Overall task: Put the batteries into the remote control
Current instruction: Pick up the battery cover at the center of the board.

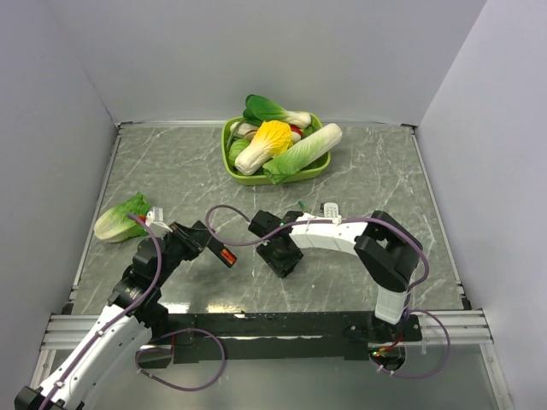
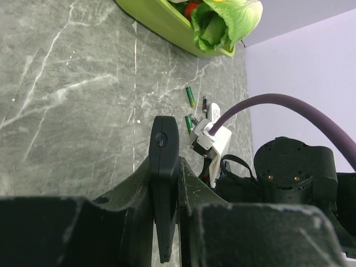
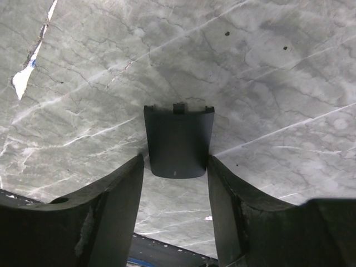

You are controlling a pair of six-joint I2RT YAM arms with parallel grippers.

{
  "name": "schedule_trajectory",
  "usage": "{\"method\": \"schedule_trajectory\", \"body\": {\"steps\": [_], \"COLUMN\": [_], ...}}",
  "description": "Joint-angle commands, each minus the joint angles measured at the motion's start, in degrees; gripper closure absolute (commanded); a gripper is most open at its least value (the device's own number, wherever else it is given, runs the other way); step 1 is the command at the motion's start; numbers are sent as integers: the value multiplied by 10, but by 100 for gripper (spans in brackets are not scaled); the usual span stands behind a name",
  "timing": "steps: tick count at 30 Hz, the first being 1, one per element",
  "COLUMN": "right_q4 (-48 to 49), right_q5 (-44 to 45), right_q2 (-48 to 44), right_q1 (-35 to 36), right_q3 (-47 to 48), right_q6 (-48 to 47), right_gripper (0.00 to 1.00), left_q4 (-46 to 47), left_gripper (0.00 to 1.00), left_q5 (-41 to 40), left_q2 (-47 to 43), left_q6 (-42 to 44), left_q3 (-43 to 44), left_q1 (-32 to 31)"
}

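The left gripper [image 2: 165,167] is clamped on the remote [image 2: 165,150], which stands on edge between its fingers [image 2: 136,189] and juts out past them above the table [image 1: 385,171]. From above, a red-orange patch shows at the remote's far end. No writing can be read on its black shell.

The right gripper [image 3: 175,167] is closing on the cover [image 3: 178,139], a small black piece with a tab and two notches on its far edge. The fingers [image 3: 119,194] stand at both of its sides, and it lies on the bare marble. From above, the two grippers are near each other, left of centre.

Three batteries [image 2: 190,96] lie loose on the table beyond the right arm, close together and just beside the white remote [image 2: 213,111]. Some wraps are green, others dark, and the print is too small to read.

Farther back sits a green bowl [image 2: 161,19] heaped with toy vegetables. A lone cabbage [image 1: 120,220] lies at the table's left side.
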Motion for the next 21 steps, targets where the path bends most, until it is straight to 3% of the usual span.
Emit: {"method": "schedule_trajectory", "body": {"steps": [1, 9, 21], "right_q4": [4, 8, -34], "right_q5": [14, 11, 21], "right_q2": [22, -17, -90], "right_q1": [11, 13, 29], "right_q3": [-18, -25, 6], "right_q6": [16, 1, -19], "right_gripper": [48, 61, 66], "left_q4": [32, 110, 259], "left_gripper": [98, 99, 99], "left_q5": [14, 34, 34], "left_q2": [-2, 1, 11], "left_q6": [-13, -57, -130], "left_q3": [-3, -48, -129], "left_q1": [-2, -2, -2]}}
